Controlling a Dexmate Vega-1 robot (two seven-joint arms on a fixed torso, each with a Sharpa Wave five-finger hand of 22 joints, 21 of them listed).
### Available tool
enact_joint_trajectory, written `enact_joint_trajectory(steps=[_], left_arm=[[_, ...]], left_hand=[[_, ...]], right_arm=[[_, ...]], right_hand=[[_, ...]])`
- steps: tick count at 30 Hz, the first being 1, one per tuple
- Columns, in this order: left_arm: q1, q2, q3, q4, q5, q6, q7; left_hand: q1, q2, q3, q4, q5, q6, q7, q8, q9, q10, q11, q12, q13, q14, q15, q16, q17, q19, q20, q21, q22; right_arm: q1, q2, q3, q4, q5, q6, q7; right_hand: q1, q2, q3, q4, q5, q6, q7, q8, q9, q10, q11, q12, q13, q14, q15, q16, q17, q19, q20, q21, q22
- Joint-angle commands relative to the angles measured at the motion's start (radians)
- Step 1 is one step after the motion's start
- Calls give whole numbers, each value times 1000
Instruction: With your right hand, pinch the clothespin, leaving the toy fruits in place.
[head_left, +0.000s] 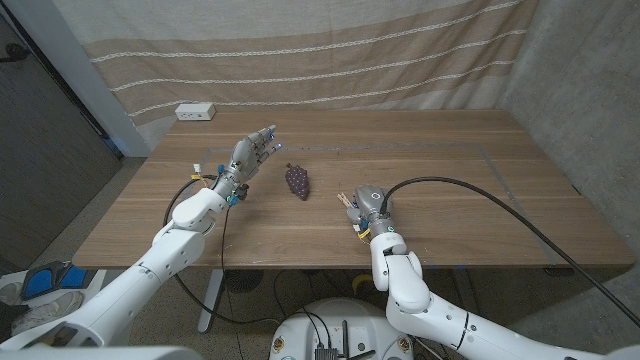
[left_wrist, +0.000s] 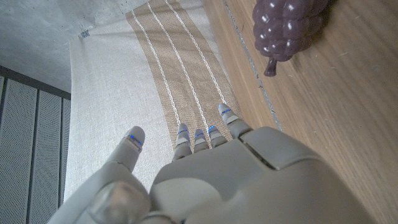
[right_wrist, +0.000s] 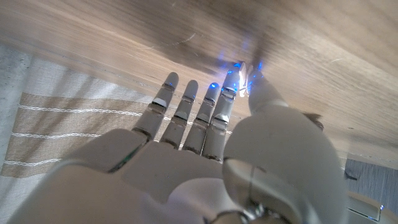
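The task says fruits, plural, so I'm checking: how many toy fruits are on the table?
1: a purple grape bunch lying mid-table, just right of the left hand. The right hand may hide something beneath it.

So there's a long wooden table (head_left: 480, 190) with a light brown plank top, sitting in front of a beige curtain (head_left: 330, 50) that has paler stripes running across it. Right at the far edge of the table, near the left end, there's a small white power strip (head_left: 195, 112) lying just in front of that curtain. Off to the right is a rough grey concrete wall (head_left: 590, 90), and on the left a dark grey panel (head_left: 45, 120) leans in. Down on the floor at the lower left you can spot a pair of shoes, blue and white (head_left: 45, 285).
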Motion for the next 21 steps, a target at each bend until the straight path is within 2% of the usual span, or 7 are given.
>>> enact_joint_trajectory(steps=[1,8,12,17,21], left_arm=[[10,4,-4,-7,-2,1,6],[5,-2,-2,1,-3,-4,1],[-2,-5,0,8,0,-4,0],[-12,-10,3,17,-1,-1,-1],[-19,-14,6,23,1,3,1]], left_hand=[[2,25,5,-6,4,4,-2,-1,4,-7,-4,2,3,1,4,2,0,0,5,0,4],[3,25,4,-9,4,3,-3,-1,4,-6,-4,2,3,1,4,1,0,0,6,0,4],[3,25,4,-11,4,4,-3,-1,4,-6,-5,2,3,1,4,1,0,1,6,0,4],[3,25,3,-12,3,4,-4,-1,4,-6,-4,2,3,1,4,2,0,0,6,0,4],[3,25,3,-12,3,3,-4,-1,4,-6,-5,2,3,1,5,1,0,0,6,-1,5]], right_arm=[[-41,5,44,24,58,81,-230],[-48,-4,64,32,83,118,-303],[-55,-10,81,47,109,165,-369],[-59,-9,103,85,146,242,-475],[-59,-5,121,118,181,307,-550]], right_hand=[[3,11,11,-1,6,14,-7,-6,0,13,-4,3,0,15,-137,4,1,9,-9,9,3],[7,13,16,-4,7,20,-12,-19,-6,28,-6,4,-6,38,-142,9,-2,24,-18,16,3],[21,13,26,-11,9,40,5,-26,-10,57,-17,10,-11,60,-150,10,-8,38,-26,22,3],[35,12,33,-15,10,55,13,-32,-12,78,-24,14,-16,75,-159,11,-11,50,-34,27,3],[49,11,46,-17,13,73,38,-37,-13,97,-30,20,-14,88,-160,4,-20,52,-38,29,3]])
